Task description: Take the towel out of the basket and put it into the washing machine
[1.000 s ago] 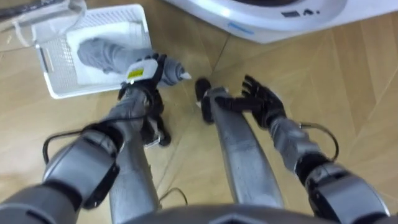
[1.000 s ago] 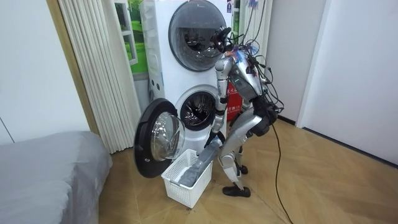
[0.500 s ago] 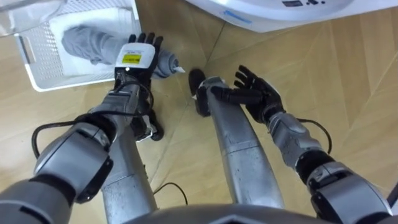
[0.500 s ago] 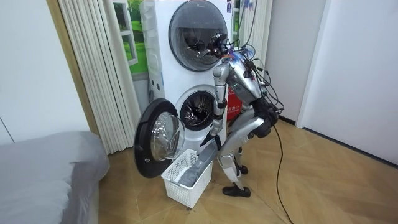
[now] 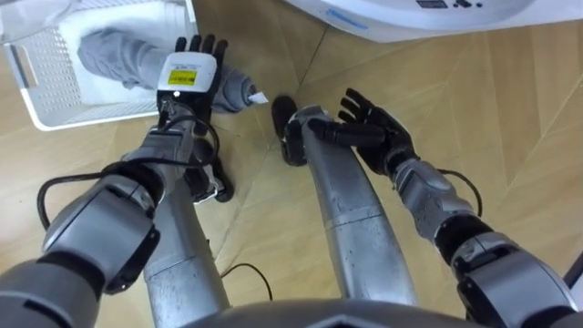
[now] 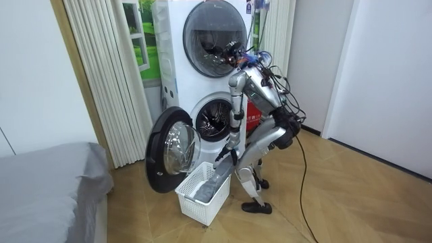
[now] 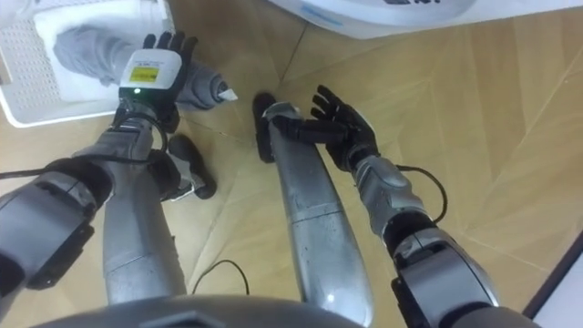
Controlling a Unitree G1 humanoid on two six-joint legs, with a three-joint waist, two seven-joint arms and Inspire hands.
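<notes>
A grey towel [image 5: 118, 53] lies rolled in a white slatted basket [image 5: 41, 105] on the wood floor, one end sticking out over the basket's rim. My left hand [image 5: 189, 73] reaches out over that end with straight fingers, open, resting on or just above the cloth. My right hand [image 5: 372, 128] hovers open beside my right leg, fingers spread, holding nothing. The white washing machine [image 5: 410, 23] runs along the top edge. In the room view I stand bent forward before the lower drum [image 6: 216, 121], with its door [image 6: 169, 152] swung open and the basket [image 6: 201, 197] at my feet.
A second round-doored machine [image 6: 208, 30] is stacked above the lower one. A folding curtain [image 6: 101, 74] hangs at the room view's left, and a grey bed [image 6: 47, 185] stands lower left. Bare wood floor stretches to the room view's right.
I have bent lower and my view has shifted with it. My left hand has stretched forward onto the towel's protruding end. The right hand stays open by my leg.
</notes>
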